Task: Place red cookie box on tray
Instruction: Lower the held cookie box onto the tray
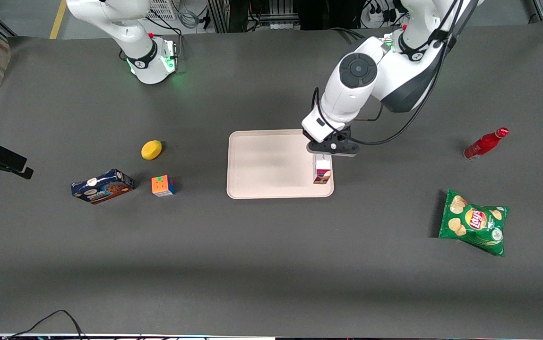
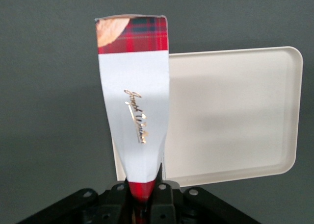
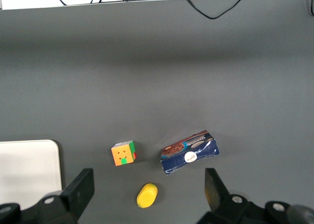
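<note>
The left arm's gripper (image 1: 323, 159) hangs over the tray (image 1: 262, 163), at the tray's edge toward the working arm's end of the table. Its fingers are pinched on the red cookie box (image 1: 322, 172), which is held nearly flat, reaching from the gripper toward the front camera, its outer end over the tray corner nearest the front camera; that end is held above the tray floor. In the left wrist view the red cookie box (image 2: 135, 106) runs out from the gripper, white label panel with gold script facing it, tartan band and part of a cookie picture at the outer end, and the gripper (image 2: 142, 197) clamps the tartan end farthest from the lens. The tray (image 2: 235, 113) lies beneath, pale and bare, the box overlapping one of its edges.

Toward the parked arm's end of the table lie a yellow lemon (image 1: 151, 149), a Rubik's cube (image 1: 163, 185) and a dark-blue cookie box (image 1: 102, 186); the lemon is farther from the front camera than the cube, and the blue box lies beside the cube, farther from the tray. Toward the working arm's end, well apart from the tray, a red bottle (image 1: 485, 144) lies tilted on the dark grey table (image 1: 271, 264), and a green Lay's chip bag (image 1: 475, 222) lies nearer to the front camera than the bottle
</note>
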